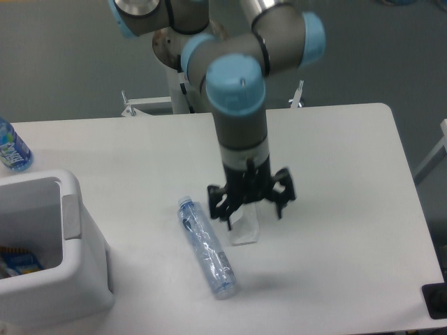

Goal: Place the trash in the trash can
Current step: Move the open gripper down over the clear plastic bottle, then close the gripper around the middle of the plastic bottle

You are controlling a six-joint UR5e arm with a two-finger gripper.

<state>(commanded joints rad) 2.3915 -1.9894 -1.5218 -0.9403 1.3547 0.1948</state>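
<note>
A crushed clear bluish plastic bottle (207, 247) lies on the white table (335, 153), pointing from upper left to lower right. A crumpled clear-white wrapper (245, 227) lies just right of it. My gripper (250, 209) hangs at a slight tilt over the wrapper's upper end, with its fingers spread on either side of the wrapper. I cannot tell if the fingertips touch it. The white trash can (49, 244) with a grey flap (70, 216) stands at the lower left, well away from the gripper.
A bottle with a blue label (12, 148) stands at the table's far left edge. Some coloured items lie inside the trash can (19, 262). A dark object (436, 301) sits at the table's lower right corner.
</note>
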